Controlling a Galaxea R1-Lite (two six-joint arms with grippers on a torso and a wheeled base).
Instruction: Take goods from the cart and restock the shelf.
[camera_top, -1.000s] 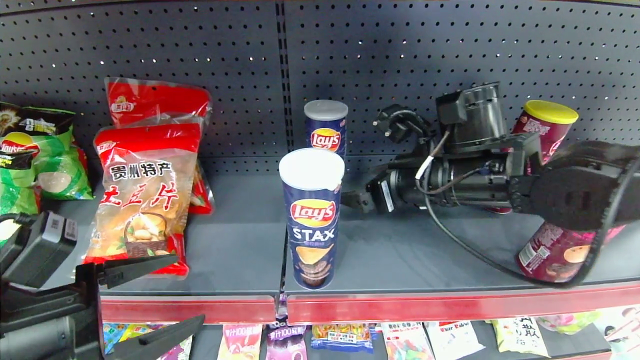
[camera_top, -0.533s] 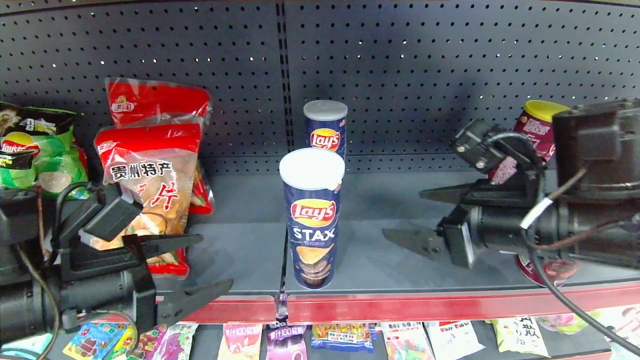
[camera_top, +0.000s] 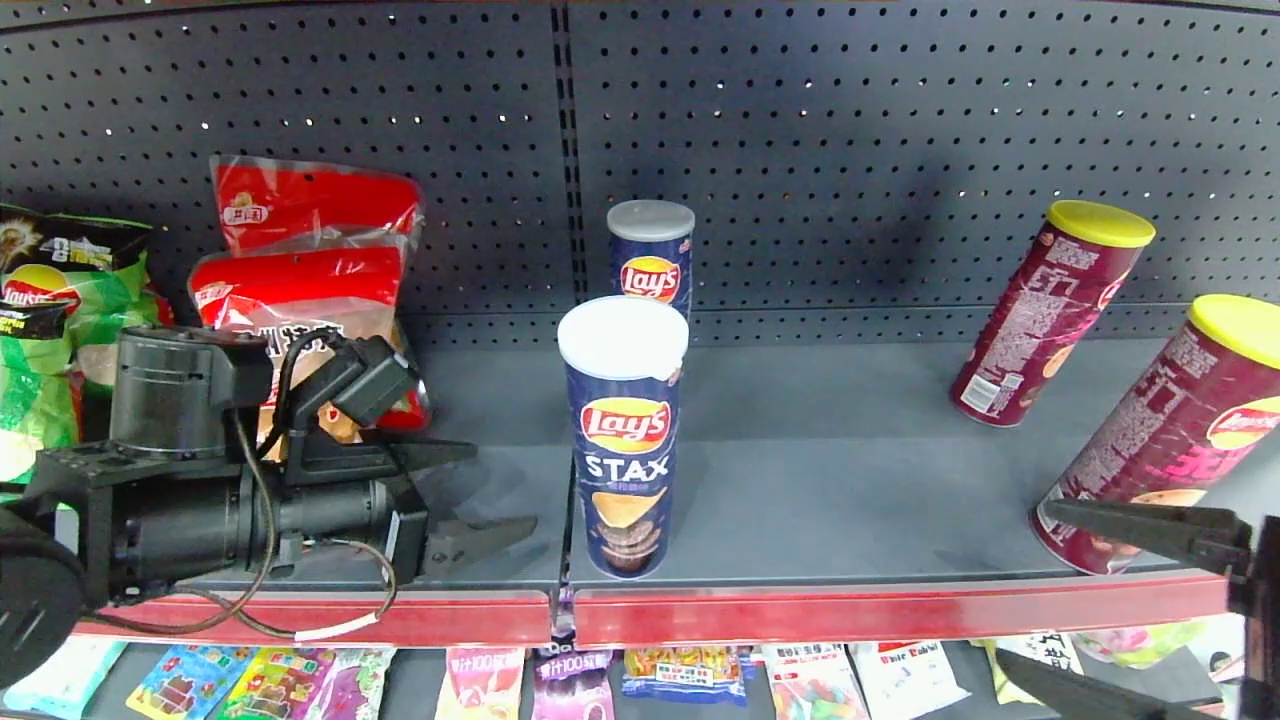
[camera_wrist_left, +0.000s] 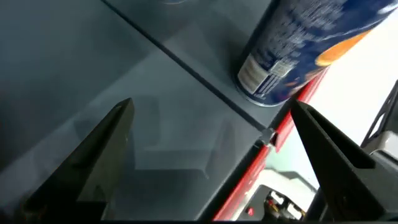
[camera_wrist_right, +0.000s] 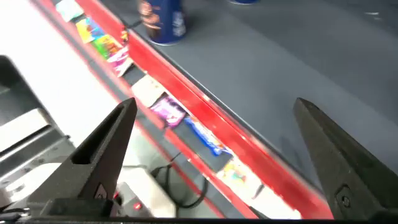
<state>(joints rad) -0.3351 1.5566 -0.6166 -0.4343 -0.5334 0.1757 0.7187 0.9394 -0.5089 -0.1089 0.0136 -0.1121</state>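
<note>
A blue chip can with a white lid stands at the shelf's front, with a second blue can behind it. Two maroon cans with yellow lids, one at the back and one nearer the front, lean to the right. My left gripper is open and empty over the shelf, just left of the front blue can. My right gripper is open and empty at the shelf's front edge, below the nearer maroon can. The right wrist view has the right gripper over the red edge, with the blue can farther off.
Red snack bags and green bags stand at the shelf's left, behind my left arm. The shelf has bare room between the blue and maroon cans. A red lip runs along its front. Small packets lie on the lower shelf.
My right arm pulled back off the shelf, rightward and down to the front edge, uncovering both maroon cans. My left arm moved right toward the front blue can.
</note>
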